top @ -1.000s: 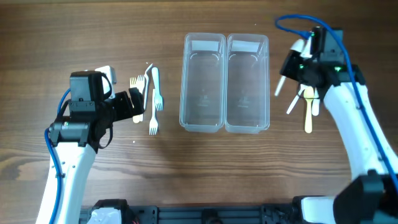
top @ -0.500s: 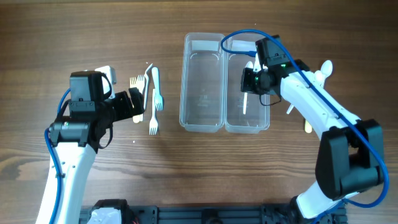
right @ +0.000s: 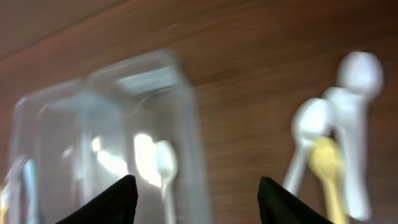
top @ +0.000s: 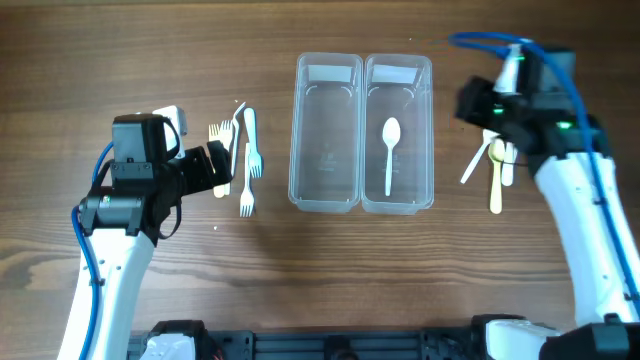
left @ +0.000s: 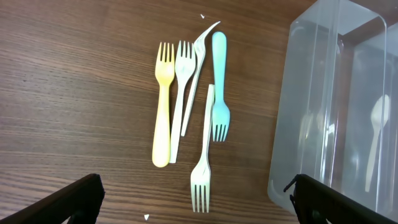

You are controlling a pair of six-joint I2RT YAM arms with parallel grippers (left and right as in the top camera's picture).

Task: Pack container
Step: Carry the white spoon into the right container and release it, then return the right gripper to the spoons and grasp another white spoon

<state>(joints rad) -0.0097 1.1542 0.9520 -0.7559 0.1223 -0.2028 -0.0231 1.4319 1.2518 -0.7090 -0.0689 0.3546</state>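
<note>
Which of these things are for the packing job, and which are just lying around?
For the job: container, white spoon in its right bin, forks, loose spoons beside it.
Just lying about: tiny white specks near the forks.

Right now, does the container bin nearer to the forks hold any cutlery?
No, the overhead view shows that bin of the container empty; the white spoon lies in the other bin, and the forks lie on the table.

**Three views, one table**

Overhead looks straight down on the whole table [top: 320, 280]. The left wrist camera sits close above the forks [left: 180, 106], with the container [left: 323, 112] to their right. The blurred right wrist view shares that container and its white spoon [right: 165, 158].
</note>
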